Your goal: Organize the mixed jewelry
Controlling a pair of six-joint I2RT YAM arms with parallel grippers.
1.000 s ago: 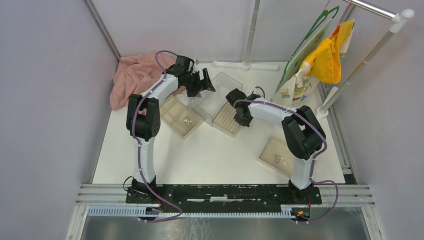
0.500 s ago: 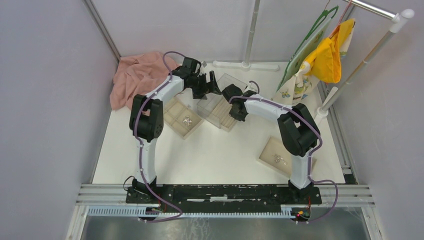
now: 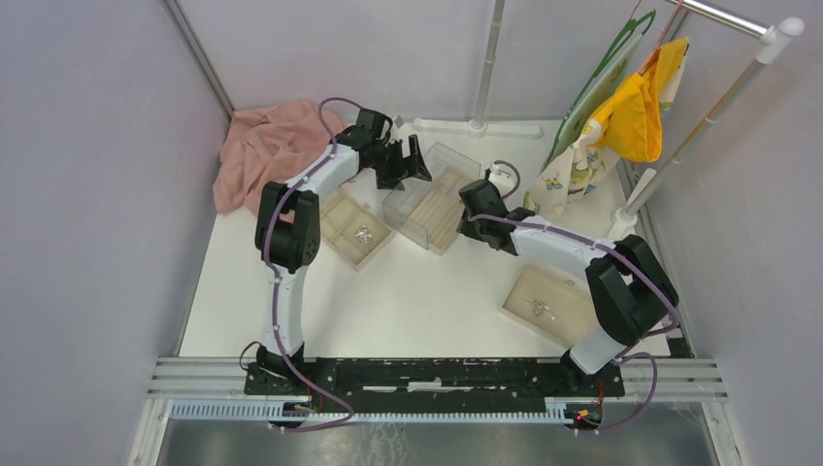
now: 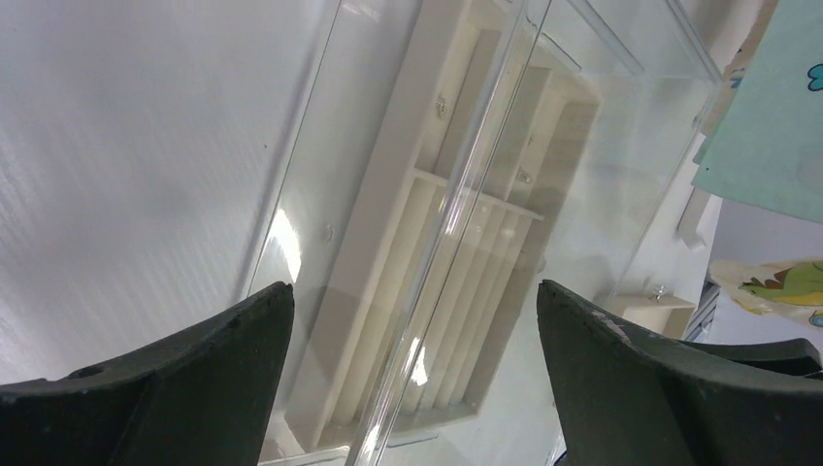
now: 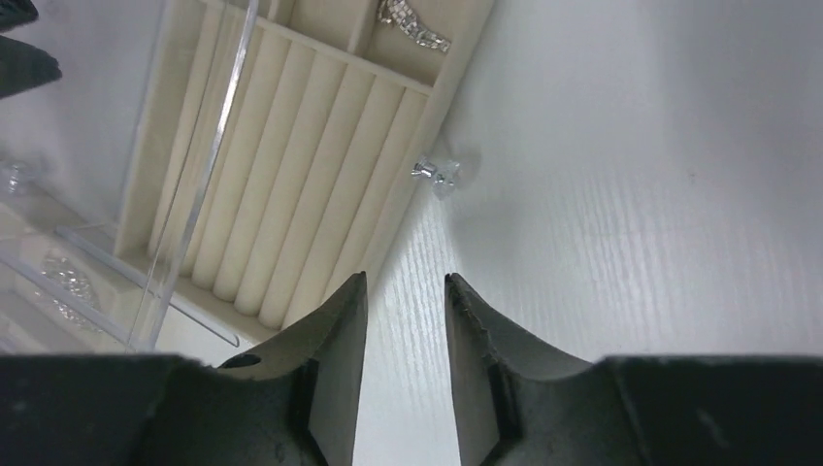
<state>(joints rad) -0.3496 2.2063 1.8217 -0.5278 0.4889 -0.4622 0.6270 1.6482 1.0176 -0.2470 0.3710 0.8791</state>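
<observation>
Well, little looks sorted, I judge: some jewelry (image 3: 540,309) lies in the tray (image 3: 553,286) nearer than the clear box (image 3: 448,167), and more sits left of the box. My right gripper (image 5: 405,282), narrowly parted and empty, has backed off the box. The left gripper (image 4: 412,291), wide, has moved over it.

The worktop (image 3: 417,291) is overlooked from above and behind; the ridged tray (image 5: 291,194) is seen closely by both wrist views.
</observation>
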